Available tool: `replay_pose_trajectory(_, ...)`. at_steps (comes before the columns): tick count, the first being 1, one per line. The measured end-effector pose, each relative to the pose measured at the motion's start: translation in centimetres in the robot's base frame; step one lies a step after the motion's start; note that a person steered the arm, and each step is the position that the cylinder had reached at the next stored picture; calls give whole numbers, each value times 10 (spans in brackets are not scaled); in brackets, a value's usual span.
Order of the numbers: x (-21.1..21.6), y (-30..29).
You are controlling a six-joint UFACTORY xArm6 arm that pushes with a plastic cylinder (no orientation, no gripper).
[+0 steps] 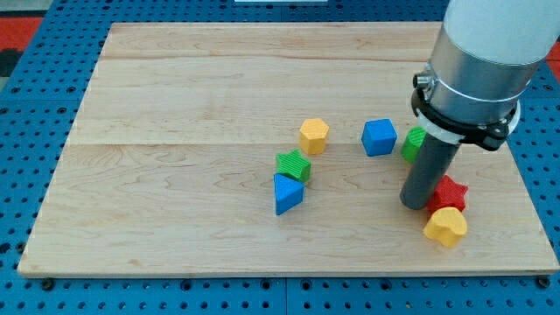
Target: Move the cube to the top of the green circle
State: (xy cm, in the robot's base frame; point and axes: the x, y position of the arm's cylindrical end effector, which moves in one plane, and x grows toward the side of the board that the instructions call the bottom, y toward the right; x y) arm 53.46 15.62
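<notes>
The blue cube (379, 136) sits right of the board's middle. The green circle (413, 144) lies just to its right, mostly hidden behind the arm. My tip (414, 204) rests on the board below and to the right of the cube, below the green circle and touching the left side of the red star (449, 192).
A yellow heart (446, 227) lies below the red star. A yellow hexagon (313, 136), a green star-shaped block (294, 165) and a blue triangle (287, 193) cluster at the board's middle. The wooden board (175, 131) lies on a blue pegboard.
</notes>
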Motion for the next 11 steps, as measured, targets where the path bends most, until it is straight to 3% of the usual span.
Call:
replay_pose_trajectory(5, -107, -57)
replay_pose_trajectory(6, -120, -98)
replay_pose_trajectory(11, -135, -26)
